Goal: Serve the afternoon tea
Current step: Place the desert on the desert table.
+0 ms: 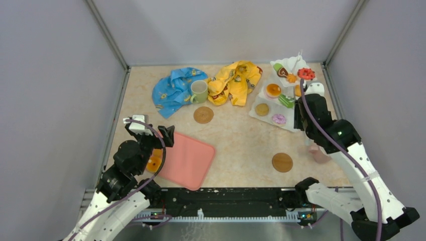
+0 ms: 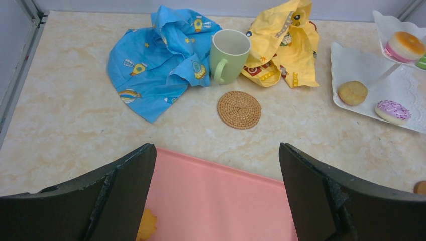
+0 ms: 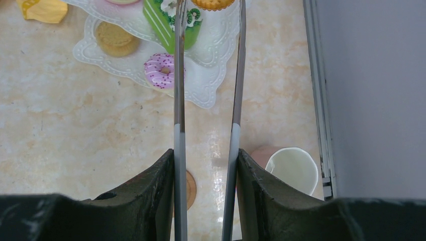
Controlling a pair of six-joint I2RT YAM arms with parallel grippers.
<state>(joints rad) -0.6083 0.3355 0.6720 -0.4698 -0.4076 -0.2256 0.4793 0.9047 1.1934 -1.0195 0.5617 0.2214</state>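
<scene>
Pastries (image 1: 279, 119) sit on the stand (image 2: 359, 63) far right, but green mug (image 1: 199, 91) and pink mug (image 3: 293, 169) stand off the coasters (image 1: 203, 115); left gripper (image 2: 216, 150) spread, right gripper (image 3: 206, 153) pinching tongs (image 3: 179, 75).

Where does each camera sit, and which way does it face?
Top external: above, behind the bases, looking down at the table; left arm and right arm show.
Left wrist: facing the green mug over the pink tray; open left tool shows.
Right wrist: down along tongs at the stand; right tool shows.
Both wrists share the sprinkled donut.
</scene>
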